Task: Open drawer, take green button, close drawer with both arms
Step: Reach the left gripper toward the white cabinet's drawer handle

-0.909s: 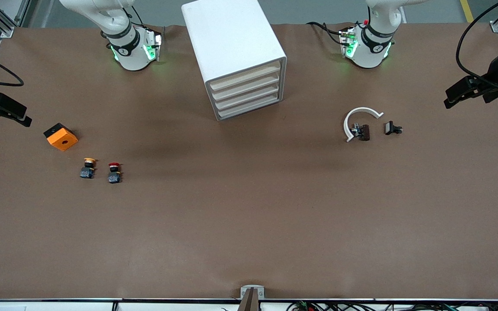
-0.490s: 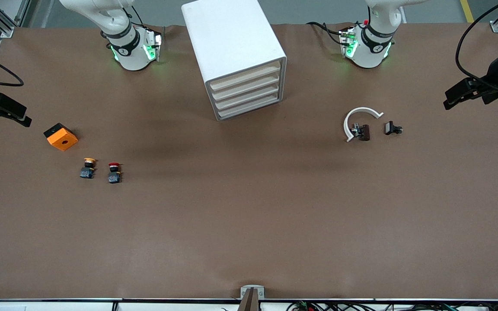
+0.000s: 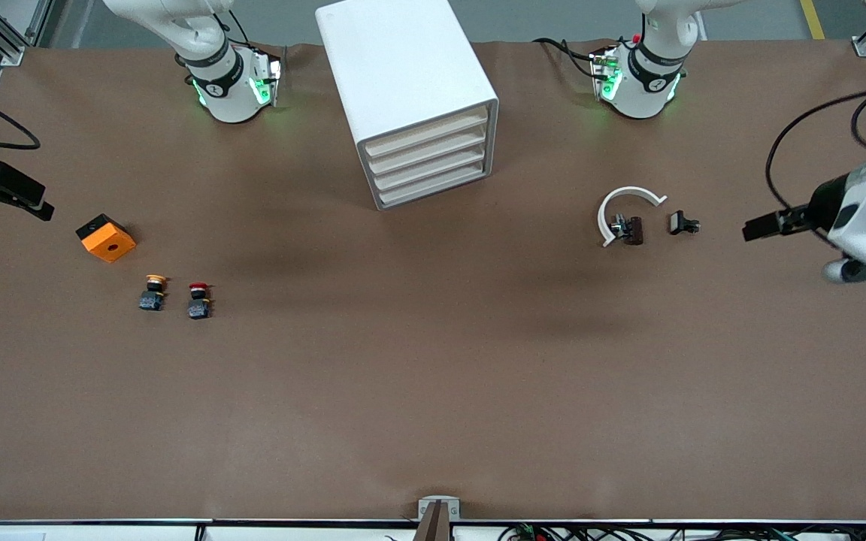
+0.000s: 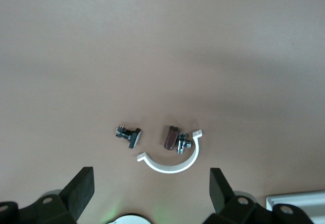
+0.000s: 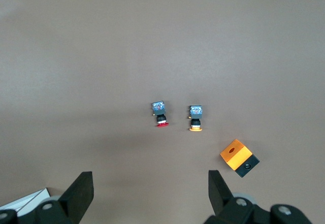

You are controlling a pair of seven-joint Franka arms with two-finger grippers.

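Brown paper-like covering spreads across the whole tabletop (image 3: 433,391), and the white cabinet (image 3: 403,83) serves as the landmark, standing between the two arm bases at the edge farthest from the front camera. Its four beige-fronted drawers are all pushed in; the drawer (image 3: 433,192) of the task is the lowest one, shut flush with the rest. No green-capped button shows anywhere on the tabletop.

Toward the right arm's end from the cabinet, and nearer to the front camera than it, lie an orange block (image 3: 106,238) with a black end, a yellow-capped button (image 3: 152,292) and a red-capped button (image 3: 198,300), the two buttons just beside each other. Toward the left arm's end from the cabinet lie a white curved clip (image 3: 623,207), a small brown part (image 3: 631,230) touching its open side, and a small black part (image 3: 682,223) just beside them.

The left claw (image 3: 760,228) hangs over the tabletop at the left arm's end, well apart from the cabinet, past the black part; the left wrist view shows its fingers (image 4: 81,188) spread wide with nothing between them. The right claw (image 3: 23,199) hangs at the right arm's end, over the tabletop edge near the orange block, and its fingers (image 5: 81,192) are likewise spread wide and empty.
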